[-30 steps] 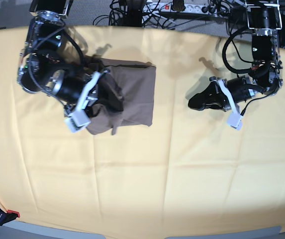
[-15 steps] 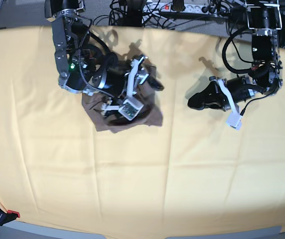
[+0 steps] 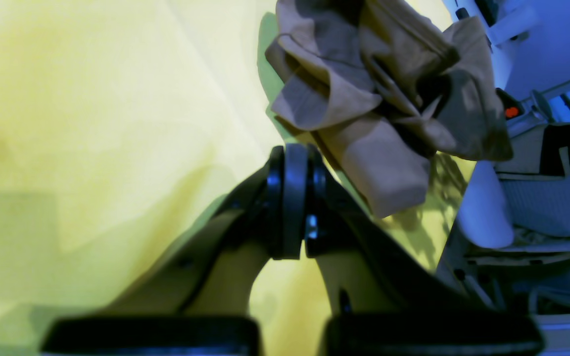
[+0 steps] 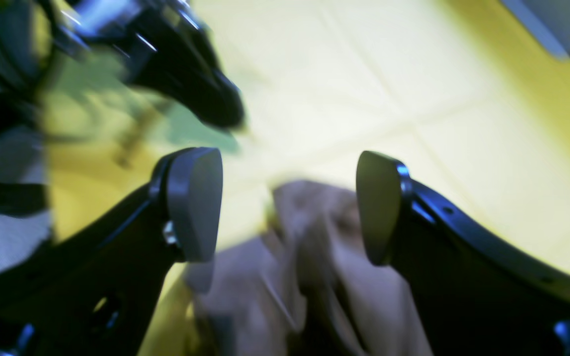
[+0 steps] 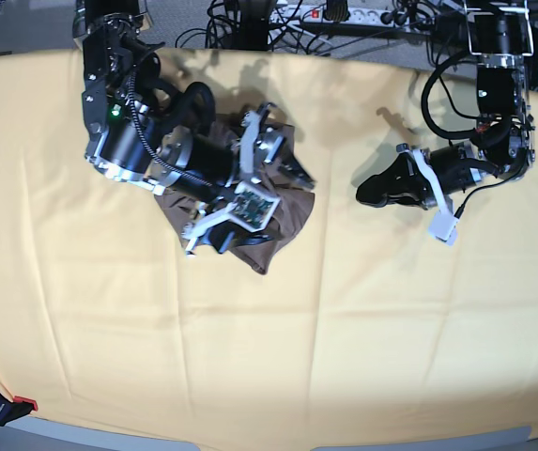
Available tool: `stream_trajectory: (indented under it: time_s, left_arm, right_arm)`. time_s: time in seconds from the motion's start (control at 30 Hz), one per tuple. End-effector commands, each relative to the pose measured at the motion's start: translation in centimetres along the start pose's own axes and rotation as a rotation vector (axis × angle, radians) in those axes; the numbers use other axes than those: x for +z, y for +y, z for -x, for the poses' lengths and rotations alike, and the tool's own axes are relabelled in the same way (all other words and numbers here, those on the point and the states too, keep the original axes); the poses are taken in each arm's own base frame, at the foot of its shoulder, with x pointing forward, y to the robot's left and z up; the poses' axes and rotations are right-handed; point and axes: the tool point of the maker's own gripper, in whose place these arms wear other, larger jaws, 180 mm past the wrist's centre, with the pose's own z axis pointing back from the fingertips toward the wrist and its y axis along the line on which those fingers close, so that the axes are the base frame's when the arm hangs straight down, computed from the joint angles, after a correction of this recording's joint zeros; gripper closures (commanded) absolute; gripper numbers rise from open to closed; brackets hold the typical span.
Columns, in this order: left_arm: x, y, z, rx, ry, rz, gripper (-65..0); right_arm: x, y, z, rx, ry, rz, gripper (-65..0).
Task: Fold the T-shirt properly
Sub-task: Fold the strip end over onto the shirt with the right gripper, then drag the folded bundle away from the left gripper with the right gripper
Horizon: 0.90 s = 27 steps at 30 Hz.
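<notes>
Although it should end as a flat, squared fold, the T-shirt (image 5: pixel 283 211) lies bunched in loose ridges on the yellow cloth (image 5: pixel 269 357), toward its far side. Over it hangs the right gripper (image 4: pixel 287 207), jaws spread wide and empty, the fabric below and between them, probably placed to choose a new hold. Well apart, the left gripper (image 3: pixel 292 198) rests low over bare cloth, fingers pressed together on nothing, likely parked clear. Cables (image 5: pixel 250 14) crowd beyond the far edge.
</notes>
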Motion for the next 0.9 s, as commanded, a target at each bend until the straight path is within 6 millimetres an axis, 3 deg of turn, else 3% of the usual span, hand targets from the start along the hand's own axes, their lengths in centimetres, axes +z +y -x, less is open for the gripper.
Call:
stream_trajectory:
  time_s: [0.0, 0.23, 0.4, 0.53, 0.67, 0.83, 0.87]
  left_arm:
    - [0.5, -0.1, -1.5, -0.039, -0.033, 0.003, 0.0]
    - [0.7, 0.0, -1.2, -0.038, -0.02, -0.005, 0.0]
    - [0.7, 0.0, -1.1, -0.037, -0.02, -0.004, 0.0]
    - [0.7, 0.0, -1.2, -0.036, -0.023, -0.002, 0.0]
    - [0.7, 0.0, -1.0, -0.034, -0.02, -0.002, 0.0]
    - [0.7, 0.0, -1.1, -0.034, -0.021, -0.002, 0.0]
    - [0.7, -0.1, -1.1, -0.033, -0.023, 0.0, 0.0]
  right_arm:
    - [0.6, -0.8, -0.8, 0.002, -0.032, 0.027, -43.7]
    - [4.7, -5.3, 5.3, -0.137, 0.11, 0.214, -43.7]
    - [7.1, -6.2, 7.9, -0.204, 0.156, 0.273, -43.7]
    - [7.7, -6.1, 9.0, -0.249, 0.173, 0.29, -42.5]
    - [7.2, -4.5, 9.5, -0.271, 0.161, 0.225, -28.9]
    - [6.9, -4.7, 9.1, -0.266, 0.117, 0.218, -0.5]
    - [6.9, -4.7, 8.7, -0.265, 0.097, 0.217, 0.0]
